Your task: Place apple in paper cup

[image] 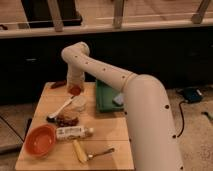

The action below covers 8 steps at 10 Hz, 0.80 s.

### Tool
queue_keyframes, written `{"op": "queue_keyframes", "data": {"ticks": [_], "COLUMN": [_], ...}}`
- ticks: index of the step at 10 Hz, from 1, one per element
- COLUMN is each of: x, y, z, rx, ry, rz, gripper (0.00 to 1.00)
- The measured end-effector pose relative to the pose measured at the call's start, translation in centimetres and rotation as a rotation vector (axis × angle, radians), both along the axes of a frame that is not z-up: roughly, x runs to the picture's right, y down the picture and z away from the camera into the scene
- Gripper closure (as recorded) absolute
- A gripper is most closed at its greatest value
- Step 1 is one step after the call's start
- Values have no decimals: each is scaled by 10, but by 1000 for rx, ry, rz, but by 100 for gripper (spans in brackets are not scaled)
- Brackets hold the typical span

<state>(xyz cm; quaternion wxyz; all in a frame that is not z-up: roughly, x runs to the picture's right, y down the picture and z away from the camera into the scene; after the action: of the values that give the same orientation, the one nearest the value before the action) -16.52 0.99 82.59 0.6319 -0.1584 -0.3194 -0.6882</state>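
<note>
Near the table's (107, 127) back edge, the gripper (75, 87) points down, clasping the apple (75, 91) at its tip. Just in front of the apple stands the cup (79, 104), upright, a spoon (61, 109) beside it. A bowl (40, 140) sits at the front left corner.

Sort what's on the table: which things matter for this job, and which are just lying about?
Job: gripper at the apple; paper cup just in front.
Lying about: orange bowl, white bottle, fork, green tray, spoon.
</note>
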Motion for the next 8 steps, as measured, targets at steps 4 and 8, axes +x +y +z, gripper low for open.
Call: {"op": "queue_keyframes", "data": {"ticks": [4, 8], "x": [-1, -1], "y": [1, 2], "z": [0, 0], "rx": [-1, -2], "ry": [0, 1], "rz": [-2, -3], "gripper": [57, 52]}}
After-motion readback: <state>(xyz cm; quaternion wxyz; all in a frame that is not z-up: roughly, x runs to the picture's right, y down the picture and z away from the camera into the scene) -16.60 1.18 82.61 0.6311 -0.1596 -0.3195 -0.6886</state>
